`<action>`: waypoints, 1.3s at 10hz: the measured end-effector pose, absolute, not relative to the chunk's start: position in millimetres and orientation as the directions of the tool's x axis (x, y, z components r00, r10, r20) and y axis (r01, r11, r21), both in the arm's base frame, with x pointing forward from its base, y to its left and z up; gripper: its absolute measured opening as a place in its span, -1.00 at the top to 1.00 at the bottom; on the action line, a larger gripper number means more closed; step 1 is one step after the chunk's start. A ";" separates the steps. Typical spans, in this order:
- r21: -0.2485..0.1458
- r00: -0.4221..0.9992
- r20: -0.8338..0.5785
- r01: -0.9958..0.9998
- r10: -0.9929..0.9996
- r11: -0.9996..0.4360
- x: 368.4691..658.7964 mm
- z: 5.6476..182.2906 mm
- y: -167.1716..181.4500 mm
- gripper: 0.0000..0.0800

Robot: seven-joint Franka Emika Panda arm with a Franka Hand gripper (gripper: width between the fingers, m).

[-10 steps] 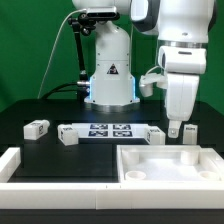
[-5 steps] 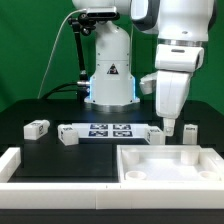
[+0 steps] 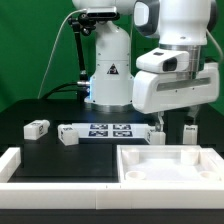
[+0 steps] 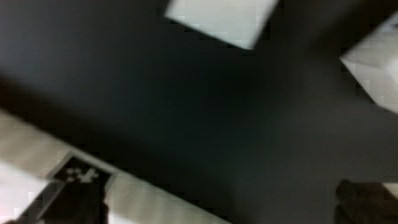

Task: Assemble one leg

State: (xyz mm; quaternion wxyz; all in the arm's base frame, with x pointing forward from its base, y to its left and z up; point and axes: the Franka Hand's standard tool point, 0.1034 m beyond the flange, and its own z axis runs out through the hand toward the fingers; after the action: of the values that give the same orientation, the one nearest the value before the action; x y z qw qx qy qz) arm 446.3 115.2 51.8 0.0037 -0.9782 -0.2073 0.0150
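Several small white legs with tags lie on the black table in the exterior view: one at the far left [image 3: 37,128], one beside it [image 3: 67,135], one by the tray's back edge [image 3: 157,138], and one upright at the right [image 3: 189,131]. My gripper [image 3: 172,121] hangs over the table between the last two legs, just above them. It is open and holds nothing. In the blurred wrist view the two dark fingers stand far apart around the gripper's middle [image 4: 222,205], with black table and part of a white piece between them. A tagged white piece [image 4: 75,172] shows beside one finger.
The large white square tray [image 3: 170,170] lies at the front right. The marker board [image 3: 108,130] lies at the middle back. A white L-shaped fence [image 3: 20,165] borders the front left. The robot base [image 3: 108,70] stands behind.
The hand has turned about its axis from narrow side to broad side in the exterior view and shifted slightly. The fingers stay empty. The legs and tray have not moved.
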 end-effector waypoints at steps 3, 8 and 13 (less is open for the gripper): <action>-0.016 0.990 -0.035 0.133 0.134 -0.991 437.7 52.8 142.3 -0.62; -0.047 0.984 -0.048 -0.173 -0.170 -0.984 431.0 49.8 147.4 -0.62; -0.046 0.988 -0.072 -0.138 -0.135 -0.989 408.6 38.8 143.9 -0.62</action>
State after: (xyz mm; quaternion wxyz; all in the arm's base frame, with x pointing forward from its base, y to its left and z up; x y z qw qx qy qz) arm 408.6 143.9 38.8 0.0255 -0.9967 0.0685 0.0344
